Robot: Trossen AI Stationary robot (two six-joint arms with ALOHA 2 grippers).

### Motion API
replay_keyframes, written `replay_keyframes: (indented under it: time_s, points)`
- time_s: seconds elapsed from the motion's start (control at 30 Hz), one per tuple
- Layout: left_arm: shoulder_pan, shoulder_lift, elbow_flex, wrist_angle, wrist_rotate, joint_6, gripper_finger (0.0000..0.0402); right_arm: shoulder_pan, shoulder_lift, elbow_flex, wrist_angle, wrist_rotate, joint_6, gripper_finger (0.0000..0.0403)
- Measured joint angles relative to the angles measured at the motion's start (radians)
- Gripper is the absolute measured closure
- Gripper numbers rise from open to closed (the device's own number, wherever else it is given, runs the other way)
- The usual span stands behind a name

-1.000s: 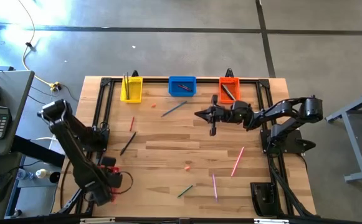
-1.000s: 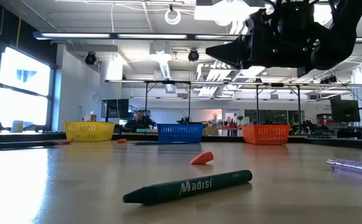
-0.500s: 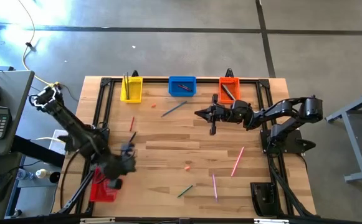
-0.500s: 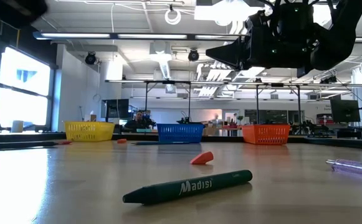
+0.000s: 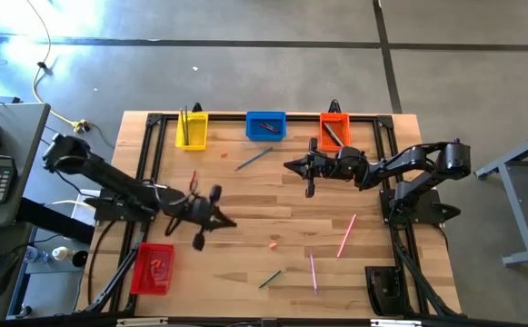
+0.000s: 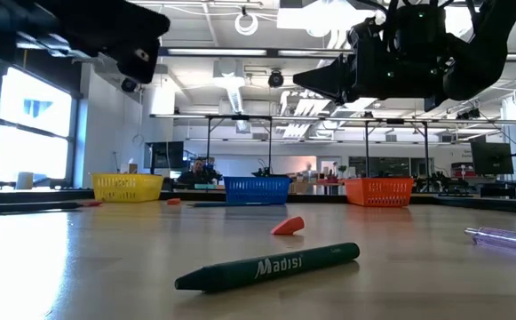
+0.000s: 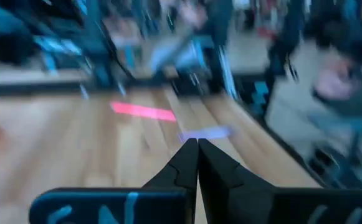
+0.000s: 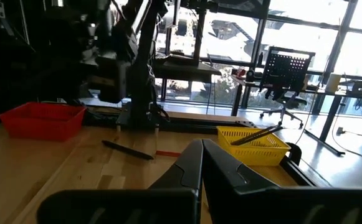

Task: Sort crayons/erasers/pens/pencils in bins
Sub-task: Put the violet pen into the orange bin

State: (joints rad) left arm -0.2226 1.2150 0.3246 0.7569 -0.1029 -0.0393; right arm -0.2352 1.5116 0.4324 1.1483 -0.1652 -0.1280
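Note:
My left gripper (image 5: 231, 222) hangs shut and empty, pointing level over the table's left middle; its tips (image 7: 197, 147) meet. My right gripper (image 5: 288, 166) is also shut and empty, level above the table near the orange bin (image 5: 334, 131). The yellow bin (image 5: 191, 131) with pencils and the blue bin (image 5: 265, 126) stand on the far edge, the red bin (image 5: 153, 269) at the near left. On the table lie a green crayon (image 6: 266, 267), a pink eraser (image 6: 288, 226), two pink pens (image 5: 346, 234) and a black pen (image 8: 128, 150).
A bluish stick (image 5: 254, 159), a red crayon (image 5: 193, 180) and a small eraser (image 5: 224, 154) lie in front of the far bins. A black frame (image 5: 145, 154) runs along the table's sides. Bare wood lies between the two grippers.
My left arm has swung from above the red bin at the near left toward the table's middle, going right and a little toward the far edge. Its gripper has tipped up from pointing down to level. The red bin now shows uncovered.

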Motion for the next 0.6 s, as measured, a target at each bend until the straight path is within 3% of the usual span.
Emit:
replay_keyframes:
  time_s: [0.17,0.37,0.6]
  points:
    - [0.097,0.051,-0.113,0.305,-0.025,0.039,0.0401,0.0,0.0,0.0,-0.032,0.001,0.019,0.0403]
    - [0.243,0.078,-0.147,0.359,-0.018,0.049,0.0401,-0.002,0.0,0.0,-0.058,0.066,0.012,0.0403]
    - [0.33,0.069,-0.148,0.359,0.126,0.054,0.0401,0.001,0.001,0.043,-0.094,0.069,-0.011,0.0403]
